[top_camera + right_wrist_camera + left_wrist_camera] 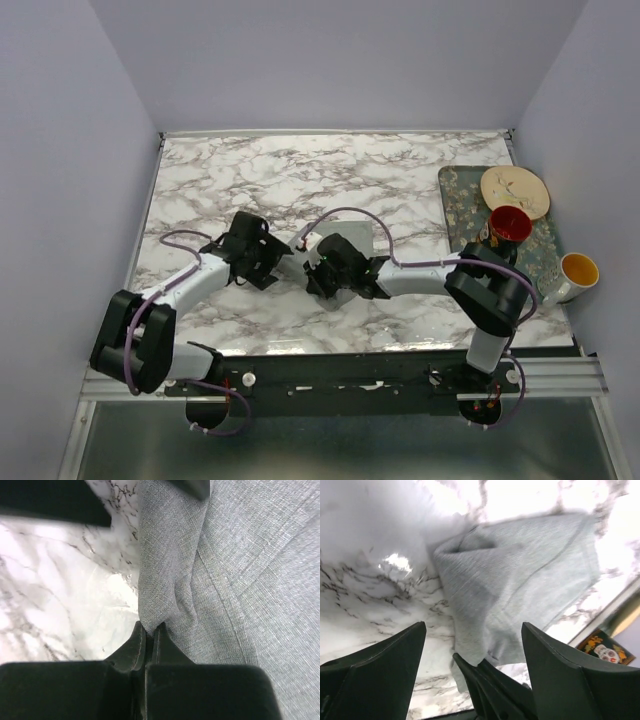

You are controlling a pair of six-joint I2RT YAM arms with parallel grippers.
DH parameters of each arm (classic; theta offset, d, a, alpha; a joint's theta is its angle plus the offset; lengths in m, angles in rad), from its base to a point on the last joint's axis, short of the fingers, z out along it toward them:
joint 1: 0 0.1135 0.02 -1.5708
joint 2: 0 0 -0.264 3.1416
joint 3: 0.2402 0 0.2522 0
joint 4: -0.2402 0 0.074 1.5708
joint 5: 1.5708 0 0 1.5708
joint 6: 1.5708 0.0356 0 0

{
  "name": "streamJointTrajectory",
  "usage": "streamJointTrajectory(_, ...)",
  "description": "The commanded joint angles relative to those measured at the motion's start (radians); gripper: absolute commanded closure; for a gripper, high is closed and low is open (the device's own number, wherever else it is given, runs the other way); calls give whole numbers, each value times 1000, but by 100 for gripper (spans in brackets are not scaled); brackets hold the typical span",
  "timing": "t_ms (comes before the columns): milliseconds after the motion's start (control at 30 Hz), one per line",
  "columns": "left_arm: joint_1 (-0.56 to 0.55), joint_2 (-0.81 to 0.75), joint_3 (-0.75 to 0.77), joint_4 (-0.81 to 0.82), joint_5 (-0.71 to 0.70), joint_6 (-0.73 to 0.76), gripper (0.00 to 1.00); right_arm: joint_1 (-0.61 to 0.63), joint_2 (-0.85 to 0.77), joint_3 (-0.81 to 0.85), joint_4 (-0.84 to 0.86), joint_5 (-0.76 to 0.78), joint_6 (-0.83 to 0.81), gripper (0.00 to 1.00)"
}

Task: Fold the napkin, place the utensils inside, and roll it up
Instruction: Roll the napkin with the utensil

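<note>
Mid-tabletop (pixel 300 170), the napkin (pixel 240 555) lies thin and limp, likely to sag. The right pincer (pixel 150 630) pinches its bunched edge; the left pincer (pixel 472 626) gapes wide beside it, best taking a corner.

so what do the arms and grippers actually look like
The left arm and right arm both have white links with chunky black joints, and a thin purple cable loops along each. The left gripper and right gripper are matte black, with plain wedge-shaped fingers. No markings are visible.
</note>
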Motion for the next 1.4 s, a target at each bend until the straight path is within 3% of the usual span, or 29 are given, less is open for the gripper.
streamJointTrajectory(0, 56, -97, -10, 18, -67, 157, 13, -112, 34, -46, 22, -409, 73, 99)
streamJointTrajectory(200, 61, -148, -55, 18, -16, 194, 13, -245, 108, -36, 74, -816, 199, 100)
streamJointTrajectory(400, -8, -142, -84, 38, 1, 172, 13, -299, 192, -46, 155, -985, 329, 100)
streamJointTrajectory(567, -80, -77, -53, 56, -7, 151, 14, -333, 254, -65, 266, -1038, 436, 99)
streamJointTrajectory(800, -131, 5, -72, 47, -22, 60, 19, -357, 300, -39, 252, -1067, 440, 99)
streamJointTrajectory(867, -137, 45, -53, 49, -53, 69, 25, -357, 310, -25, 229, -1082, 422, 100)
streamJointTrajectory(900, -137, 57, -44, 47, -68, 77, 35, -359, 316, -20, 220, -1084, 402, 100)
streamJointTrajectory(967, -138, 82, -35, 49, -111, 73, 43, -360, 315, -2, 162, -1078, 364, 99)
streamJointTrajectory(1000, -138, 82, -38, 59, -123, 74, 55, -360, 309, 6, 122, -1066, 301, 99)
streamJointTrajectory(1067, -141, 85, -41, 79, -147, 74, 65, -360, 287, 35, 13, -1015, 243, 97)
streamJointTrajectory(1200, -148, 110, -24, 75, -153, 83, 100, -359, 249, 92, -156, -944, 100, 86)
streamJointTrajectory(1267, -152, 116, -27, 73, -138, 69, 100, -357, 205, 107, -244, -872, 65, 78)
streamJointTrajectory(1367, -164, 116, -7, 12, -134, 40, 100, -334, 134, 145, -381, -699, 18, 58)
